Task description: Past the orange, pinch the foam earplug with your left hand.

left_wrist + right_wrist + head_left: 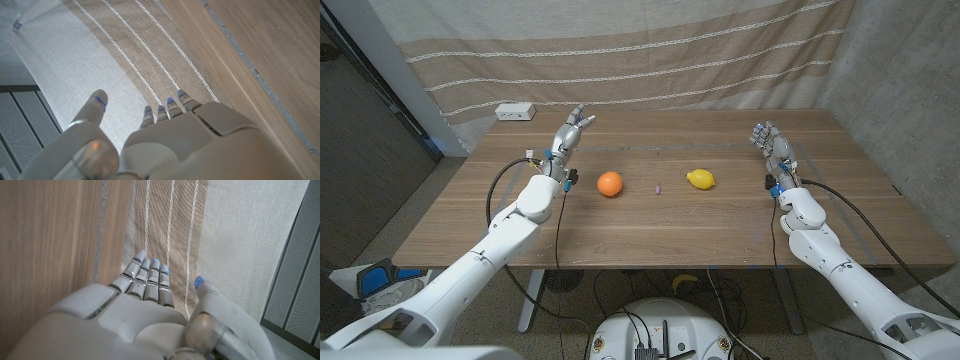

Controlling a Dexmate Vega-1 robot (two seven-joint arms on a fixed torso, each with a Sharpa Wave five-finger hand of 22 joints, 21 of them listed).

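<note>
An orange [609, 183] sits on the wooden table [650, 225] left of the middle. Just to its right lies a tiny purple foam earplug [660, 187], and further right a yellow lemon [700, 179]. My left hand [570, 133] is raised at the far left of the table, behind and to the left of the orange, fingers spread and holding nothing. The left wrist view has this hand [165, 140] with straight fingers pointing at the striped curtain. My right hand [771, 146] is held level at the right side, open and empty, also seen from behind as the hand [150, 320] in the right wrist view.
A white power strip [515, 112] lies at the table's far left corner. A beige striped curtain [620, 50] hangs behind the table. Black cables [505, 185] run along my left arm, and a blue object [380, 275] lies on the floor at left.
</note>
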